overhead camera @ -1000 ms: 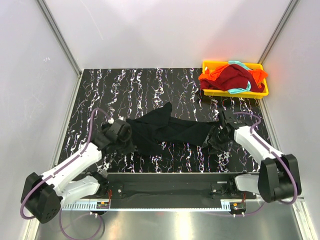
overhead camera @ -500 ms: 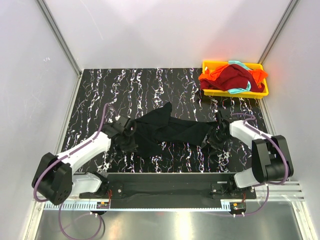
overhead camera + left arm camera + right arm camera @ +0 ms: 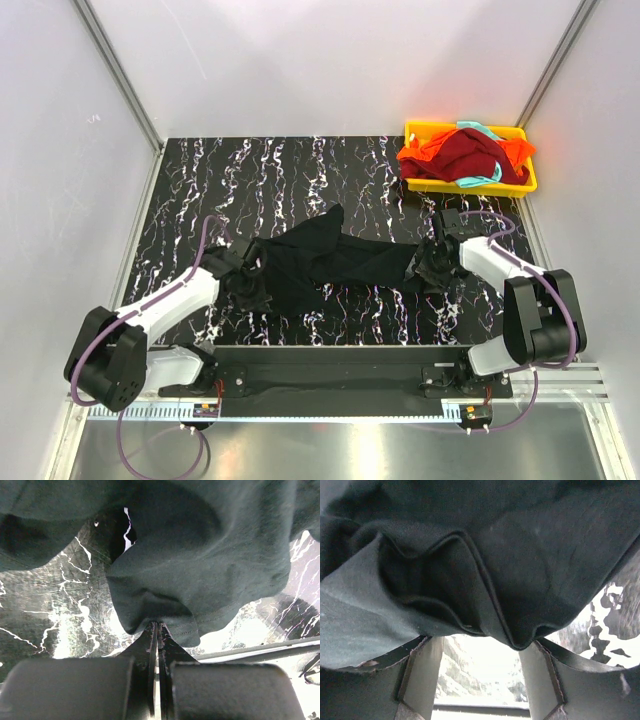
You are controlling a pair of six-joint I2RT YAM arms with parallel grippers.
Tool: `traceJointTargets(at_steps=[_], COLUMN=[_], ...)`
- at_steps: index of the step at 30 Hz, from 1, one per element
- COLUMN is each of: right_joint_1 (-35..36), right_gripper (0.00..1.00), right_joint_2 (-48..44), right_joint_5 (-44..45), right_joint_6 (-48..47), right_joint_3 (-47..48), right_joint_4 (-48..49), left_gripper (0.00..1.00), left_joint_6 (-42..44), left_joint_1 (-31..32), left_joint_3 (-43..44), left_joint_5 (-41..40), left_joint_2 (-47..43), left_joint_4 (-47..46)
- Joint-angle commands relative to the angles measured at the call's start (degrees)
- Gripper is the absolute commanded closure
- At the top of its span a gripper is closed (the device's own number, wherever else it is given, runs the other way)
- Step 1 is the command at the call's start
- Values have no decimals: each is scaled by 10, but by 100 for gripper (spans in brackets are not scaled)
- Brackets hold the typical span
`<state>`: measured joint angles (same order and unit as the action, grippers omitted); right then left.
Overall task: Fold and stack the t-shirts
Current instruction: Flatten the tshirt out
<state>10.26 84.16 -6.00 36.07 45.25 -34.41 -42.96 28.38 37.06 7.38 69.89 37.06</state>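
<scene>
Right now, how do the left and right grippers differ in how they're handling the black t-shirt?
The left gripper has its fingers pressed together, pinching a hemmed edge of the black t-shirt. The right gripper has its fingers wide apart, with folded cloth draped across the gap, unclamped. The left gripper is at the shirt's left end, the right gripper at its right end. Both touch the same shirt.

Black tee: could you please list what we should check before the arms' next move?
1. Left jaws shut on the black tee: ok.
2. Right jaws gripping it: not ok; they stand open with a fold between them.
3. Tee lying flat: not ok; it is bunched and creased.
4. Other tees out of the way in the tray: ok.
5. Whether the left jaws hold sleeve or hem: cannot tell.
</scene>
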Motion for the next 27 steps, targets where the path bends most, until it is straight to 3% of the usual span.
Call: traceJointTargets(at_steps=[1, 9, 13, 15, 20, 22, 23, 24, 27], right_joint_1=[-2, -2, -2, -2, -2, -2, -2, -2, -2], right_gripper=[34, 41, 61, 62, 63, 59, 50, 48, 47], right_joint_2=[-15, -30, -44, -61, -95, -95, -91, -88, -69], right_joint_5=[31, 6, 1, -3, -9, -19, -23, -25, -33], right_joint_6=[7, 17, 31, 37, 44, 42, 38, 38, 32], right_joint_3=[-15, -71, -89, -97, -118, -120, -123, -125, -117], right_joint_4=[54, 118, 131, 130, 123, 119, 118, 118, 118], left_gripper=[100, 100, 100, 100, 100, 100, 100, 100, 100], left_joint_6=[-3, -21, -35, -42, -58, -63, -66, -68, -77], left_joint_1=[-2, -2, -2, -3, -2, -2, -2, -3, -3], left_joint_3=[-5, -23, -31, -38, -59, -66, -69, -73, -83], left_joint_5=[24, 26, 24, 21, 19, 18, 16, 14, 18], left_joint_2=[-6, -16, -21, -28, -39, -43, -46, -47, -49], left_joint_4=[-24, -24, -28, -27, -30, -33, -35, -37, -44])
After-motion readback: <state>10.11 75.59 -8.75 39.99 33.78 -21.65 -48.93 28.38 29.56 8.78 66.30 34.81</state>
